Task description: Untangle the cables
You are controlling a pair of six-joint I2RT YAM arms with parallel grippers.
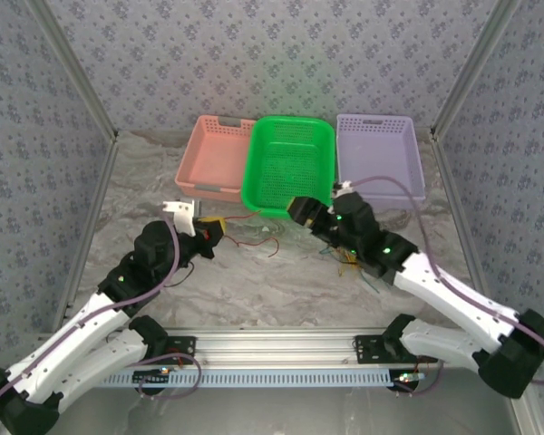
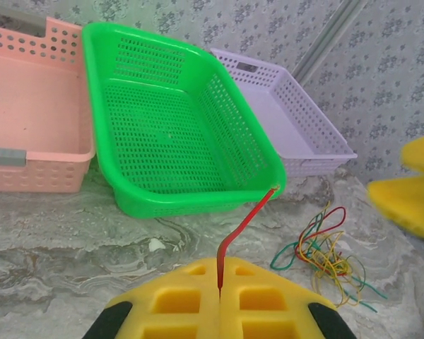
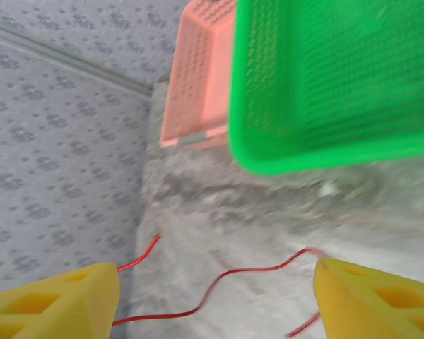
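The left gripper [image 2: 220, 282] has its yellow moulded fingers [image 2: 177, 307], cut with rectangular recesses, pressed together on a thin red cable [image 2: 244, 222] that bends upward from the seam. The right gripper [image 3: 218, 282] holds its wedge-shaped fingers wide apart above a wavy red strand [image 3: 268, 267] on the marbled table [image 2: 71, 247]. Farther out, the cable tangle [image 2: 325, 251] of yellow, red and green loops lies on the table. Farthest stand three perforated plastic containers: pink basket [image 2: 35, 173], green basket [image 2: 191, 205], lilac basket [image 2: 314, 166].

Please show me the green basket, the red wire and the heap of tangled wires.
green basket [image 2: 191, 203]: left wrist view, on its front wall.
red wire [image 2: 246, 220]: left wrist view, on its slanted middle stretch.
heap of tangled wires [image 2: 325, 251]: left wrist view, on the middle of the heap.
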